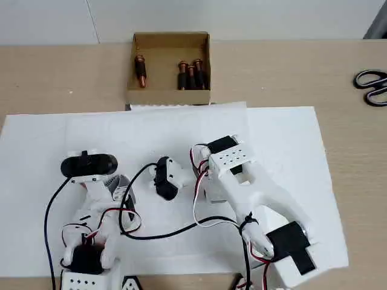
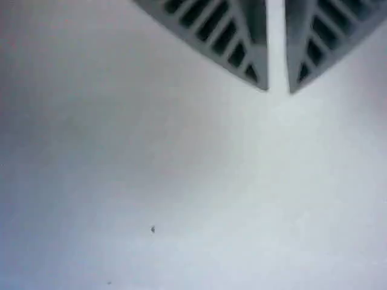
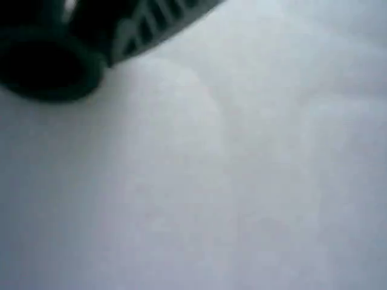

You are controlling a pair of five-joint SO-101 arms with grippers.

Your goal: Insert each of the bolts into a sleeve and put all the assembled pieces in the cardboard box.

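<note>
You have the cardboard box at the far side of the table, just beyond the far edge of the white paper sheet that covers the work area. Inside the box lie 4 assembled pieces, each a copper-coloured bolt seated in a dark sleeve: 1 lies alone near the box's left wall as the high view shows it, and the other 3 lie side by side, close together, near the right wall. Both arms are folded low over the paper on the near side, well apart from the box. Your left gripper hangs just above the bare sheet, its 2 grey ribbed fingers drawn in to a narrow slit with nothing between them. Your right gripper sits between the 2 arm bodies, also close over the paper; its own wrist view gives you a dark blurred shape and a strip of grey ribbing against the white sheet, so you cannot tell how wide it stands. A black cable loops across the paper between the arms. A pair of scissors lies on the bare table at the far right, off the sheet.
</note>
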